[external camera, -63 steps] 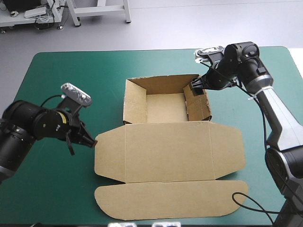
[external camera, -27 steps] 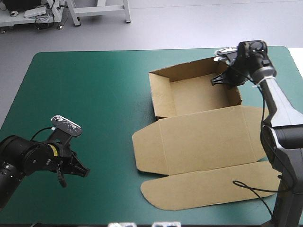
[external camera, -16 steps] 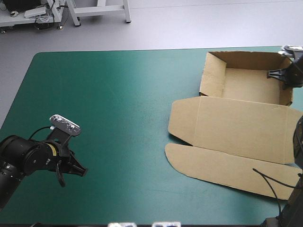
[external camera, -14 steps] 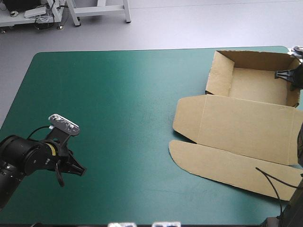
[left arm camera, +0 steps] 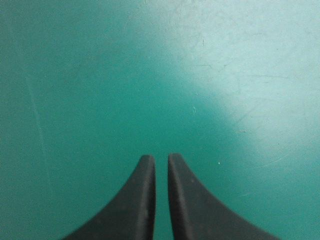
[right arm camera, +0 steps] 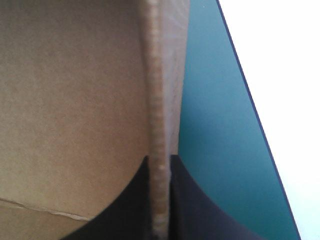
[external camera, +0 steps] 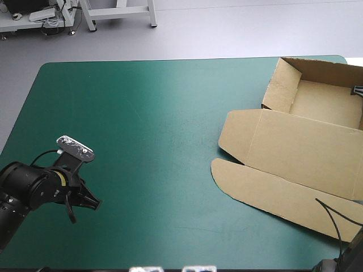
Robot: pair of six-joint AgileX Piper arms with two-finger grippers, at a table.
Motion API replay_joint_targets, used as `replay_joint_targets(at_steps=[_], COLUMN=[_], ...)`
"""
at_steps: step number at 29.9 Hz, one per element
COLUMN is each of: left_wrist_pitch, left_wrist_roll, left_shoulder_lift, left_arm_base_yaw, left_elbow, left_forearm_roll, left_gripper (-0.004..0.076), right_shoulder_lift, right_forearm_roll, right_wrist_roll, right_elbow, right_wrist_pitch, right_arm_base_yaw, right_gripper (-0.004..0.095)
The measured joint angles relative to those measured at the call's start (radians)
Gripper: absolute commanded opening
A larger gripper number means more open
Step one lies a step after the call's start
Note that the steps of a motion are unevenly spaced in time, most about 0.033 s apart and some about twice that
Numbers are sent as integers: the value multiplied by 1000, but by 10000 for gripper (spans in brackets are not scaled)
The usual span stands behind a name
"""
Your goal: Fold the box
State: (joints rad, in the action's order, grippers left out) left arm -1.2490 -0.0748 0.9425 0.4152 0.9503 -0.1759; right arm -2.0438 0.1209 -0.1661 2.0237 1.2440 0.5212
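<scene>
While your left arm crouches low over the near-left of the cover (external camera: 142,113), its gripper (left arm camera: 161,159) pressed together on nothing, your right gripper (right arm camera: 159,160) pinches a side wall of the box (external camera: 300,141) edge-on (only its tip shows from above). The box sits at the cover's far right corner, tray open, lid flat.

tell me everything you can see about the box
The box is brown corrugated board, an open tray with walls raised at the table's far right corner. Its lid lies flat on the teal-green cover toward the near side, ending in a rounded flap. Part of it runs out of the high view. The right gripper is shut on the edge of one wall.
</scene>
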Motion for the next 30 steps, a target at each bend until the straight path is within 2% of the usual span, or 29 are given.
replay_joint_targets(at_steps=[3,10,13,18,22,25,30], left_wrist_pitch=[0,0,0,0,0,0,-1], left_wrist_roll=[0,0,0,0,0,0,0], left_shoulder_lift=[0,0,0,0,0,0,0], left_arm_base_yaw=[0,0,0,0,0,0,0], left_elbow=[0,0,0,0,0,0,0], left_forearm_roll=[15,19,19,19,19,20,30], left_gripper=[60,60,60,60,60,60,60], right_shoulder_lift=[0,0,0,0,19,66,172], right_forearm_roll=[1,-3,-3,-3,2,38,179], right_wrist_roll=[-7,-10,4,17,24,25,1], right_elbow=[0,0,0,17,71,120,150], right_wrist_pitch=[0,-1,-1,0,0,1,5], right_arm_base_yaw=[0,0,0,0,1,1,1], right_gripper=[260,800,925,924,873,758,395])
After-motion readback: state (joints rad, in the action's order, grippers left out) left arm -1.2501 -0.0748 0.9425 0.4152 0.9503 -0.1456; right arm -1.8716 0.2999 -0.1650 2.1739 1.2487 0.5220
